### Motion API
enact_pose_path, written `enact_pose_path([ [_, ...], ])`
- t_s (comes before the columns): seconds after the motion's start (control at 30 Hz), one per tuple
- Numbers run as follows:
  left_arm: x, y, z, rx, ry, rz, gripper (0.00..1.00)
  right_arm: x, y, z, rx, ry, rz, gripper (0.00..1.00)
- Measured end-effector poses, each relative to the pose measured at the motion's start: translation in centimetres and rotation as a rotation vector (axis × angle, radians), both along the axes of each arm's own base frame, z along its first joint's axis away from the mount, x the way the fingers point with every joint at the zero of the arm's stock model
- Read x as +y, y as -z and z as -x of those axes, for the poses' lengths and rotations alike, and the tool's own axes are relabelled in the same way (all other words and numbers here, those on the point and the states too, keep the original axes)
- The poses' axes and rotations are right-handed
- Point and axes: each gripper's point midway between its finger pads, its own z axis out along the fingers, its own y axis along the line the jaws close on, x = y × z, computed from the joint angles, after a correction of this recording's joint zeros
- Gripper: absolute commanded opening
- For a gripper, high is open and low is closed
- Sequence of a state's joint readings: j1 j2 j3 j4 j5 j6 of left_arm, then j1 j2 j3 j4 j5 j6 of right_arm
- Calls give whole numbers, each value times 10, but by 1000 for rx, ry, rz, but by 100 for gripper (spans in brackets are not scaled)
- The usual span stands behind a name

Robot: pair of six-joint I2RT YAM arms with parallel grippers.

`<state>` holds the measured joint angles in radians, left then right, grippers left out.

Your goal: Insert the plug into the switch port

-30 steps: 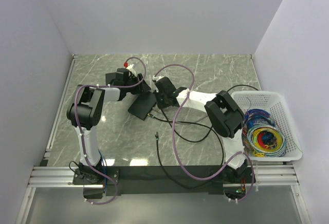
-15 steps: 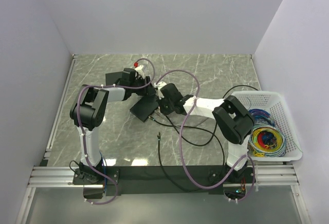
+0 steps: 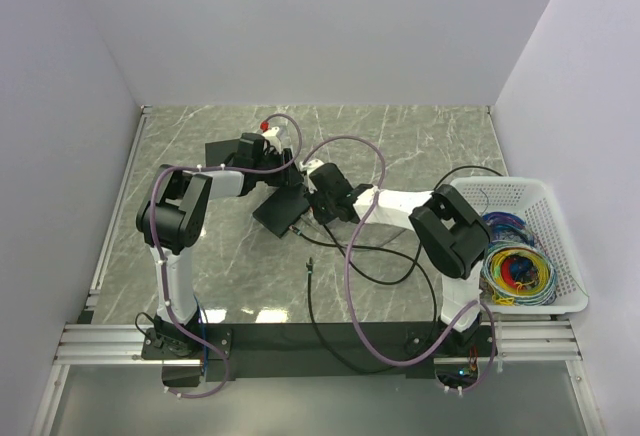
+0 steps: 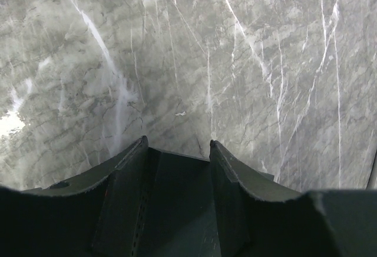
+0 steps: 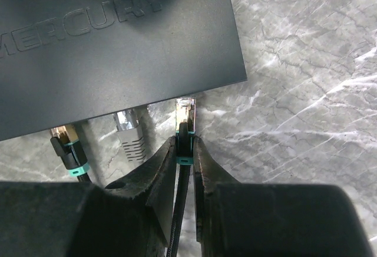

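Since one second ago both wrists have shifted a little to the right along with the switch (image 5: 112,39), and the right elbow has swung out toward 3 o'clock. Over the last half second nothing shifts much.

Right gripper (image 5: 185,143): clamped on the teal-banded boot just behind the plug (image 5: 186,109), with the black cable (image 5: 179,210) trailing back between its fingers. In the wrist view the plug tip points to 12 o'clock and sits at the switch's port edge, toward its 5 o'clock corner. Touching or entered: cannot tell. A silver plug (image 5: 128,124) and a gold-tipped plug (image 5: 63,133) sit at the same edge, at the plug's 9 o'clock.

Left gripper (image 4: 177,142): at the switch's 12 o'clock side. Its fingers (image 4: 123,174) are part open at a dark slab, which I read as the switch, not clamped on it.

Handling, judged:
- The plug is light, a hard clear shell with a thin latch that could snap under sideways load.
- The cable is limp and cannot push, so the hold belongs on the boot, as now.
- The switch is light and likely to slide on the marble table (image 5: 294,92), so it needs bracing from the far side.
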<state>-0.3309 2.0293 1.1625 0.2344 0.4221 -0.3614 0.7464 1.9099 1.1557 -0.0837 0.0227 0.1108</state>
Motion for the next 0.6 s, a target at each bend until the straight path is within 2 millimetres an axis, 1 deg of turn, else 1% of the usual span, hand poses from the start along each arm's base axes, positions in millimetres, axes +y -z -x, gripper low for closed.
enact_pose_path([
  [0.33, 1, 1, -1, 4, -18, -6, 51, 1, 2, 0, 18, 2, 11, 0],
  [0.6, 1, 1, -2, 11, -33, 2, 51, 6, -3, 3, 32, -9, 15, 0],
])
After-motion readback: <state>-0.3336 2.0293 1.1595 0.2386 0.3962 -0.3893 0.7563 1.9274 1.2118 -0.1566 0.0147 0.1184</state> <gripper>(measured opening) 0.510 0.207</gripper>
